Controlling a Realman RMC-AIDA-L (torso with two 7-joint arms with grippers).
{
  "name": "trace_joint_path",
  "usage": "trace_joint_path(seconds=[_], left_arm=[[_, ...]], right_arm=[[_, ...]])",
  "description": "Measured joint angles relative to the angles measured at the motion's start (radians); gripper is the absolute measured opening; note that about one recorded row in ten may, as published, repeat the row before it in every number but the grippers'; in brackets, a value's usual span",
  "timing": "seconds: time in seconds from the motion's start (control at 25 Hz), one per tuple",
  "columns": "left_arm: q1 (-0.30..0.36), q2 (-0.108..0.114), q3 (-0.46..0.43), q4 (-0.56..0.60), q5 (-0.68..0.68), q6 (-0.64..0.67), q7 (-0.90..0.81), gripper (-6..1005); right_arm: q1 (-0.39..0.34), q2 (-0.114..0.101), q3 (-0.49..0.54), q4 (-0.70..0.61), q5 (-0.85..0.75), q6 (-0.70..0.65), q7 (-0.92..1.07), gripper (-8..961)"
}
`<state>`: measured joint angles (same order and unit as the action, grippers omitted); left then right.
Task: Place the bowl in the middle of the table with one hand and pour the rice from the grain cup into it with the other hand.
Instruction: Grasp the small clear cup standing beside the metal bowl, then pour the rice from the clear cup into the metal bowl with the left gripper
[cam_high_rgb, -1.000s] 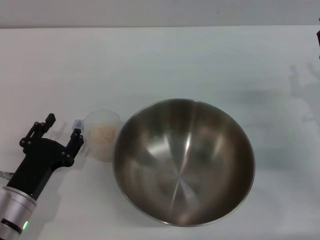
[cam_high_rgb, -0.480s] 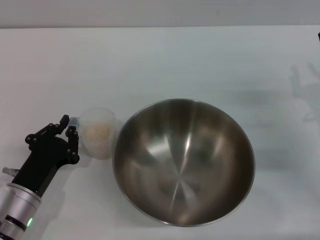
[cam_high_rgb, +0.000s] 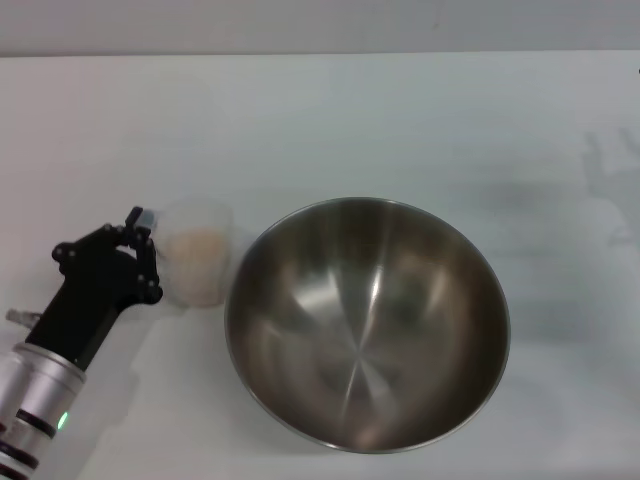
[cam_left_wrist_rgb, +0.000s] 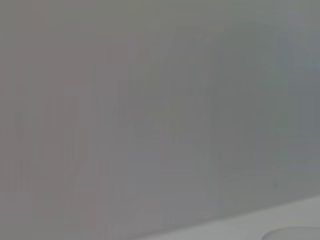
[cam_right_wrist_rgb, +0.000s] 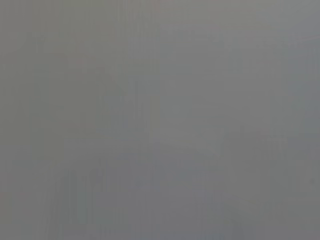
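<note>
Left gripper (cam_high_rgb: 135, 232) has narrowed from wide open to pinch the grain cup (cam_high_rgb: 196, 262) handle beside the bowl (cam_high_rgb: 367, 322), readying the pour.

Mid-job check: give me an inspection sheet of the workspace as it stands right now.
Surface: white table, bare apart from the job's things.
Bowl: steel bowl near mid-table, upright, empty.
Cup: clear grain cup just left of the bowl, upright, on or barely above the table.
Rice: rice inside the cup, none poured.
Clutter: nothing seen.
Left gripper: left gripper closed on the cup's side handle.
Right gripper: not in view.
Cables: nothing seen.
Surroundings: plain grey strip behind the table's far edge; wrist views show nothing useful.
</note>
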<state>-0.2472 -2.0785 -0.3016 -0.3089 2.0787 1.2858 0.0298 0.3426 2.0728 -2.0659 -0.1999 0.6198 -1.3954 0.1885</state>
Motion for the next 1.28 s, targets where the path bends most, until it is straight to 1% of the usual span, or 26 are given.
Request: trace_joint_path(seconds=[0.04,0.12,0.16,0.24,0.28,0.32,0.4,0.44,0.48,0.52,0.6,0.68,0.72,0.76,0.8,0.88,0.92,0.96,1.0,1.16,1.2,1.24,1.28], left_arm=[[-0.012,0.000,-0.001,0.003,-0.002,0.017,0.014,28],[-0.012,0.000,-0.001,0.003,-0.002,0.017,0.014,30],[-0.040,0.001,-0.018,0.008,-0.005,0.092,0.138,31],[-0.052,0.001,-0.031,0.007,-0.005,0.125,0.211,33],[-0.052,0.001,-0.031,0.007,-0.005,0.125,0.211,34],[-0.072,0.001,-0.034,0.005,-0.001,0.168,0.308,35],[-0.093,0.000,-0.020,0.009,0.012,0.213,0.409,37],[-0.093,0.000,-0.020,0.009,0.012,0.213,0.409,38],[-0.103,0.000,-0.011,0.013,0.021,0.234,0.457,39],[-0.116,0.000,-0.002,0.020,0.056,0.266,0.557,40],[-0.120,-0.001,0.001,0.022,0.089,0.283,0.627,42],[-0.120,-0.001,0.001,0.022,0.089,0.283,0.627,44],[-0.122,-0.001,0.004,0.023,0.127,0.296,0.703,45],[-0.122,-0.001,0.007,0.025,0.185,0.305,0.817,46],[-0.122,-0.001,0.007,0.025,0.185,0.305,0.817,47],[-0.123,-0.002,0.017,0.032,0.237,0.305,0.914,49],[-0.123,-0.002,0.020,0.033,0.240,0.305,0.925,50],[-0.124,-0.002,0.042,0.035,0.248,0.304,0.974,51],[-0.124,-0.002,0.042,0.035,0.248,0.304,0.974,52],[-0.131,-0.002,0.109,0.035,0.251,0.298,1.098,56],[-0.131,-0.002,0.109,0.035,0.251,0.298,1.098,57],[-0.133,-0.002,0.134,0.030,0.251,0.287,1.173,58],[-0.133,-0.002,0.143,0.027,0.251,0.282,1.211,59]], right_arm=[[0.000,0.000,0.000,0.002,0.000,-0.002,-0.002,436],[0.000,0.000,0.000,0.005,0.000,-0.004,-0.005,436],[0.000,0.001,0.001,0.006,0.000,-0.005,-0.006,436],[0.000,0.001,0.001,0.006,0.000,-0.004,-0.006,436],[0.002,0.001,0.001,0.007,0.000,0.000,-0.007,436],[0.002,0.001,0.001,0.007,0.000,0.000,-0.007,436],[0.006,0.001,0.002,0.007,0.000,0.002,-0.007,436],[0.008,0.001,0.003,0.007,0.000,0.002,-0.007,436],[0.009,0.001,0.006,0.006,0.000,0.002,-0.007,436],[0.009,0.001,0.009,0.004,0.000,0.002,-0.007,436],[0.010,0.000,0.015,0.002,0.000,0.001,-0.008,436],[0.011,0.000,0.022,0.000,0.000,0.000,-0.008,436],[0.011,0.000,0.026,0.000,0.000,0.000,-0.008,436],[0.012,0.000,0.036,0.001,0.000,0.003,-0.008,436],[0.012,0.000,0.036,0.001,0.000,0.003,-0.008,436],[0.014,0.001,0.042,0.005,0.000,0.005,-0.008,436],[0.015,0.001,0.044,0.006,0.000,0.005,-0.008,436],[0.016,0.001,0.048,0.007,0.000,0.009,-0.008,436],[0.016,0.001,0.048,0.007,0.000,0.009,-0.008,436],[0.016,0.001,0.052,0.011,0.000,0.022,-0.009,436],[0.016,0.001,0.052,0.011,0.000,0.022,-0.009,436],[0.016,0.001,0.052,0.012,0.000,0.025,-0.009,436],[0.017,0.000,0.052,0.012,0.000,0.029,-0.009,436]])
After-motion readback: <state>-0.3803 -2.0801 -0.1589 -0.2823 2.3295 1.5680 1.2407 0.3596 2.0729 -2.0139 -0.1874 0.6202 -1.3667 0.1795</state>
